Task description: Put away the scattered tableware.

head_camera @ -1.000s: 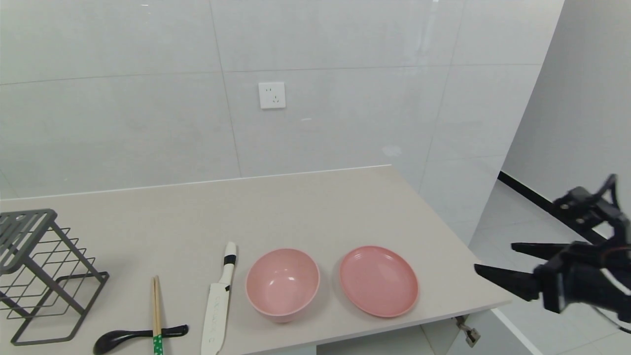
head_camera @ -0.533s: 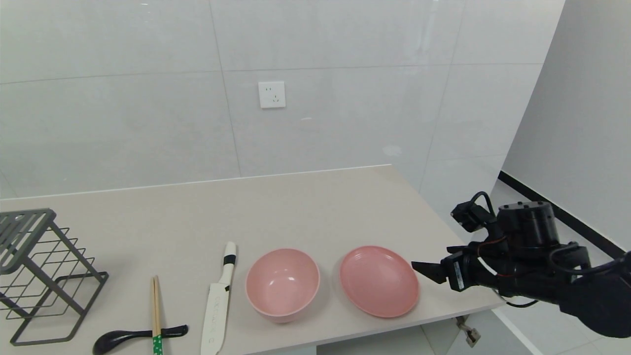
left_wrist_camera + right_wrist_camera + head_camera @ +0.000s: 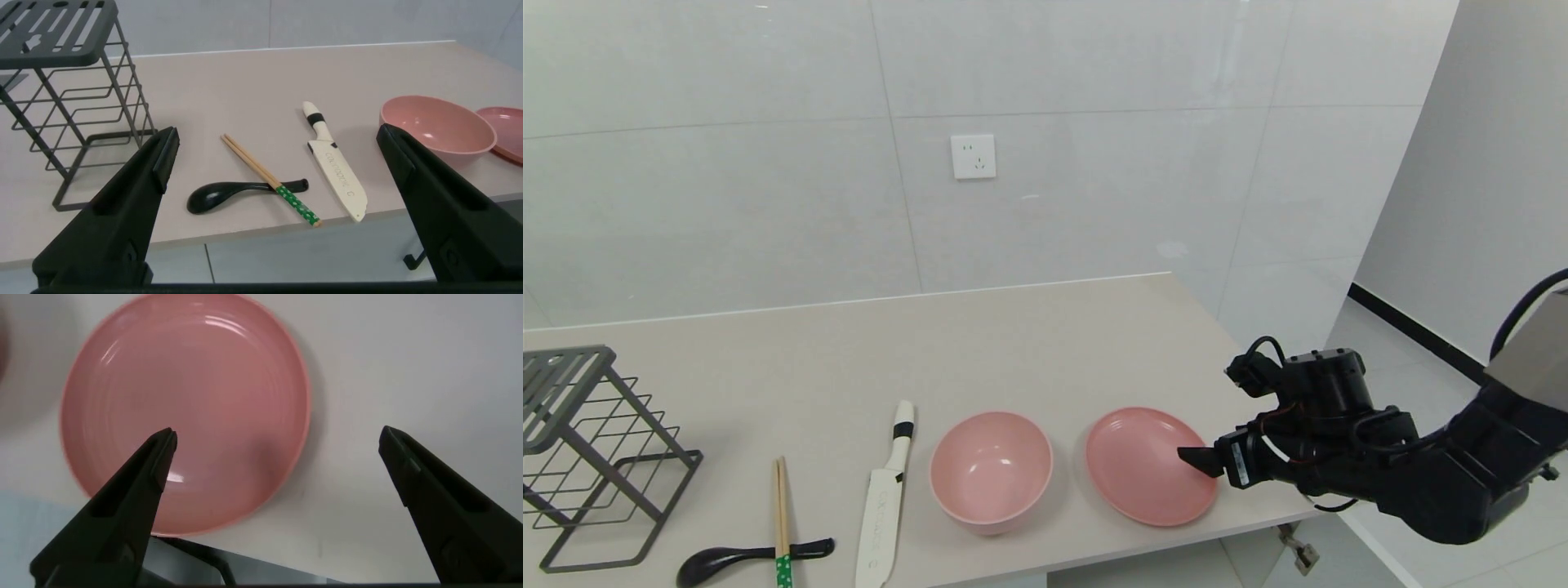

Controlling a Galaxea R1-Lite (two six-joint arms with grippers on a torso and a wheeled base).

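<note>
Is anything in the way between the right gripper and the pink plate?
Nothing visible. The open right gripper hangs at the right rim of the pink plate; the pink bowl sits apart on the other side.

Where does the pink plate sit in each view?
Head view: pink plate near the counter's front right corner, right tool at its rim.
Left wrist view: pink plate cut off at the picture edge, beyond the pink bowl.
Right wrist view: pink plate beneath the right tool.
Shared landmark: pink bowl beside it.
</note>
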